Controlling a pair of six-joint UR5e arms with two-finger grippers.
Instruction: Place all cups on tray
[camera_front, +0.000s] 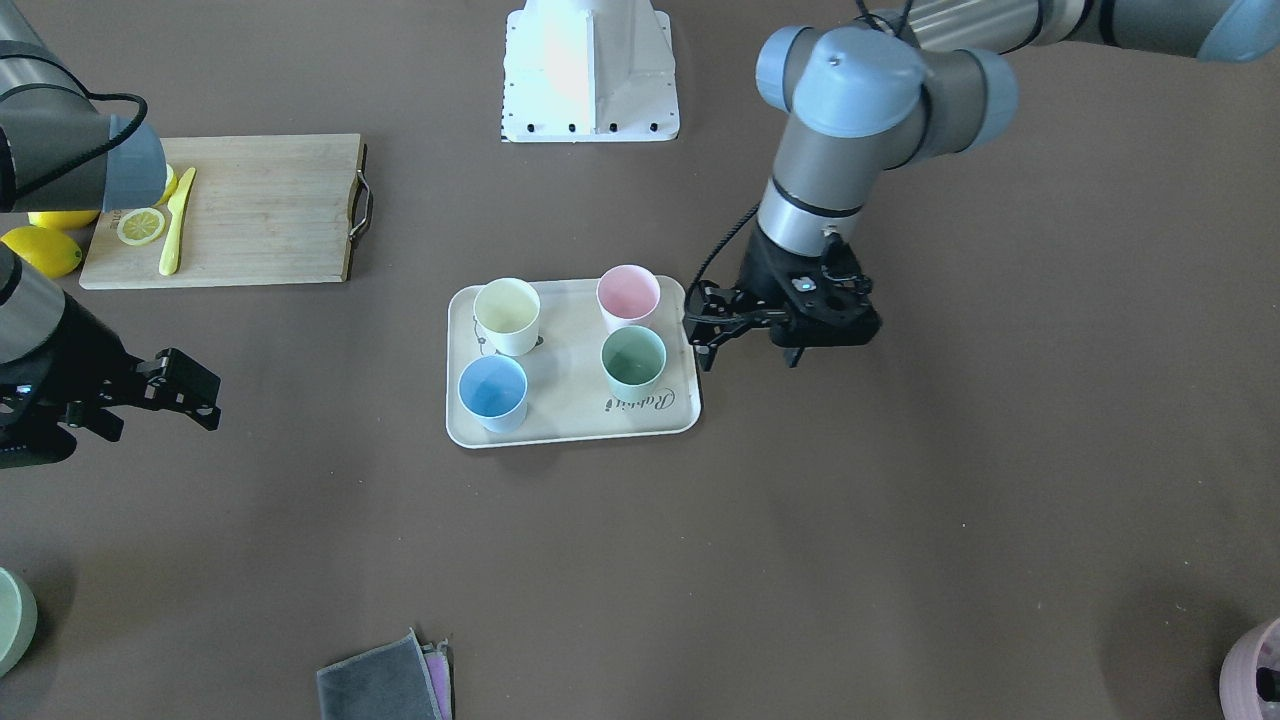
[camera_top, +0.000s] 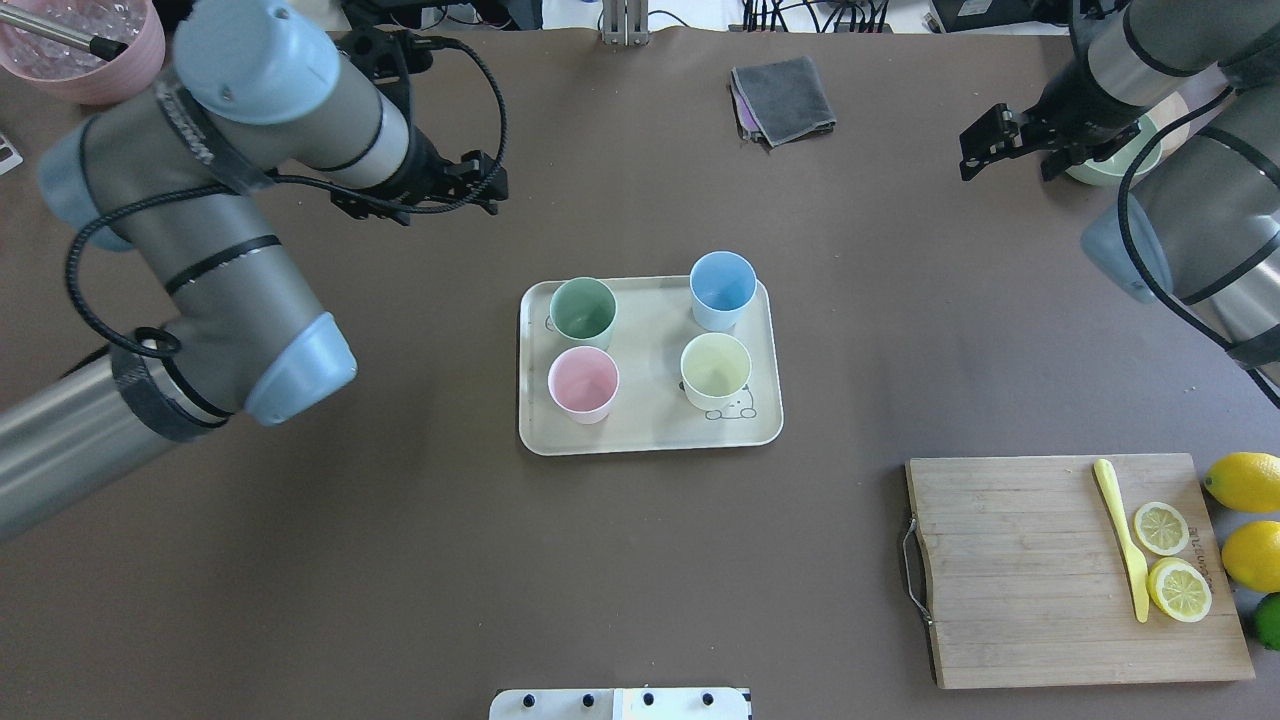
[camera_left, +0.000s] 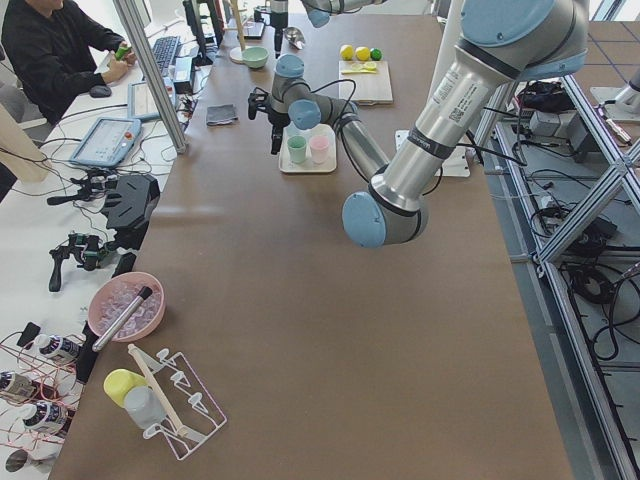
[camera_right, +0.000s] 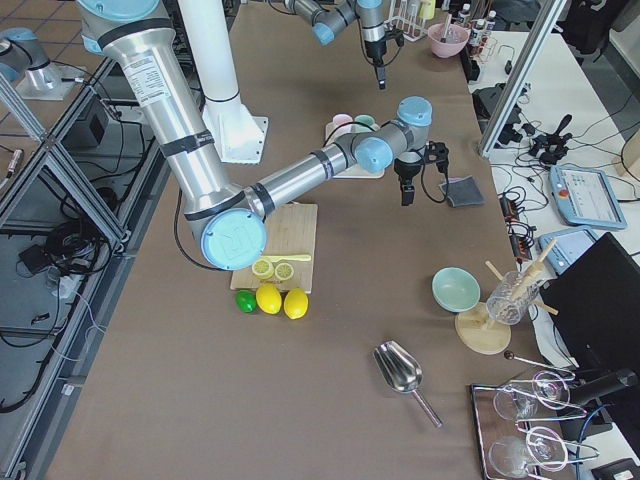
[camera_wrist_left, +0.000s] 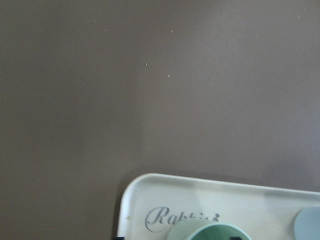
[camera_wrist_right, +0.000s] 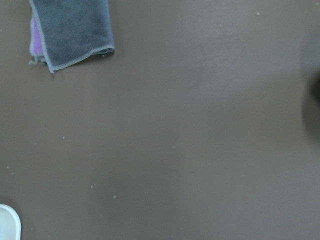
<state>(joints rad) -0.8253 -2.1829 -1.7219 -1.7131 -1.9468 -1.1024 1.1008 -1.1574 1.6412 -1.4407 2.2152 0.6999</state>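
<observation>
Left pincer (camera_front: 697, 328), black and two-fingered, hangs over the worktop (camera_front: 800, 560) near the end of the tray where the pink and green cups stand. Its fingers are apart and hold nothing. The right pincer (camera_front: 213, 400) is well apart from the tray, also with its fingers spread and empty.

The flat cream rectangular tray (camera_front: 575, 405), with rounded corners and a low raised rim, lies in the middle of the matte brown worktop. All four small tapered cups of matte plastic stand upright on it, none touching another: the pale yellow cup (camera_front: 508, 315), the pink cup (camera_front: 628, 298), the light blue cup (camera_front: 493, 392) and the mint green cup (camera_front: 633, 362).

The front view shows the script "Rabbit" beside the green cup, while the overhead view shows the printed bear at the foot of the yellow cup. The left wrist camera sees only one tray corner, the script and parts of the green and blue cups. The right wrist camera sees the folded grey cloth (camera_wrist_right: 72, 30) with a purple one under it, and a small piece of tray corner.

Only the overhead view shows whole the bamboo cutting board (camera_top: 1030, 590) with its metal handle, the slim yellow knife (camera_top: 1120, 535) and two lemon slices (camera_top: 1170, 560).
</observation>
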